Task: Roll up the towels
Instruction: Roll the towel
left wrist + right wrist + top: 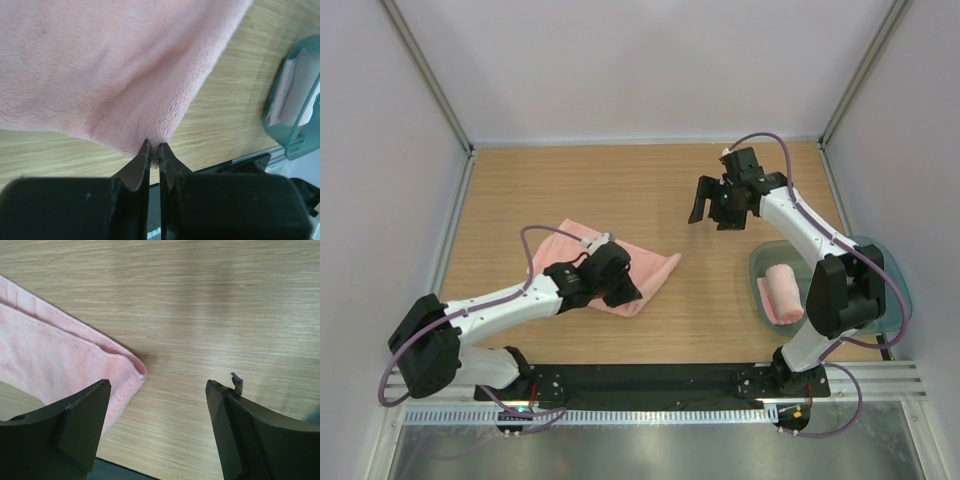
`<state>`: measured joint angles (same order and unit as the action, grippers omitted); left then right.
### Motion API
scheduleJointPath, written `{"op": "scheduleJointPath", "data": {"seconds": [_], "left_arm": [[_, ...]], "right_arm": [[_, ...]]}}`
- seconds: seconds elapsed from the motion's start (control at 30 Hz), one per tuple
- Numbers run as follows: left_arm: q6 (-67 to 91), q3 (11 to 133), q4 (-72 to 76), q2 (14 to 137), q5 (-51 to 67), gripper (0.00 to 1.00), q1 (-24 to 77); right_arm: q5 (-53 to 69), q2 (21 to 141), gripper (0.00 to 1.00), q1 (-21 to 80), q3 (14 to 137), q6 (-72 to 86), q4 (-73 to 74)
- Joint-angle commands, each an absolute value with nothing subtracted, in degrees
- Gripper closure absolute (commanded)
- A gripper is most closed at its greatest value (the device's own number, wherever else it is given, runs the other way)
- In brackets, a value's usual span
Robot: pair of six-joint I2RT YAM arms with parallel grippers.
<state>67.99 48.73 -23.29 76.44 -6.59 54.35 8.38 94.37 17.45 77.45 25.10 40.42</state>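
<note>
In tray [892, 262] at R: rolled towel [783, 293] lies inside, done. On table [650, 180], L of centre: second towel [652, 272] flat, rumpled, not yet rolled. L gripper [154, 149] pinched shut on its near corner. R gripper [157, 386] wide open, empty, over bare wood, clear of cloth. Est. half complete; one roll outstanding.

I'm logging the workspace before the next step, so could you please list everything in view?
flat towel: one, salmon pink, spread left of centre on the table
rolled towel: one, salmon pink, lying in the tray
tray: one, translucent teal, right side of the table
table: one, light wood
left gripper: one, black, shut on the flat towel's edge
right gripper: one, black, open over bare table, holding nothing
</note>
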Motion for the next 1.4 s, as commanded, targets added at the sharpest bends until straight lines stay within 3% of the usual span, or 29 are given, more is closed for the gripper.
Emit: {"op": "scheduleJointPath", "data": {"seconds": [0.0,0.3,0.53,0.67,0.77,1.07,1.37], "left_arm": [[78.03,44.22,-18.99,70.59,-2.81,1.00,51.42],[88.50,34.81,-19.86,62.14,-0.53,1.00,45.36],[93.42,30.59,-23.81,59.24,-3.25,1.00,45.18],[94.31,30.24,-27.77,57.84,-5.53,1.00,45.18],[94.57,30.06,-30.32,57.57,-6.50,1.00,44.56],[94.48,28.92,-32.08,60.64,-8.26,1.00,43.95],[93.17,26.63,-27.69,65.65,-8.44,1.00,42.63]], "right_arm": [[13.52,89.74,0.16,18.19,76.73,23.91,37.36],[30.91,87.01,0.16,23.20,70.23,24.96,26.29],[38.22,87.36,0.24,27.59,61.79,30.84,13.20],[41.30,88.94,0.40,29.62,58.54,35.05,4.60],[42.89,90.70,0.46,30.85,56.61,37.43,-0.69],[47.98,98.16,0.53,32.78,50.54,45.08,-20.37],[48.87,109.24,0.55,32.78,49.39,46.84,-28.91]]}}
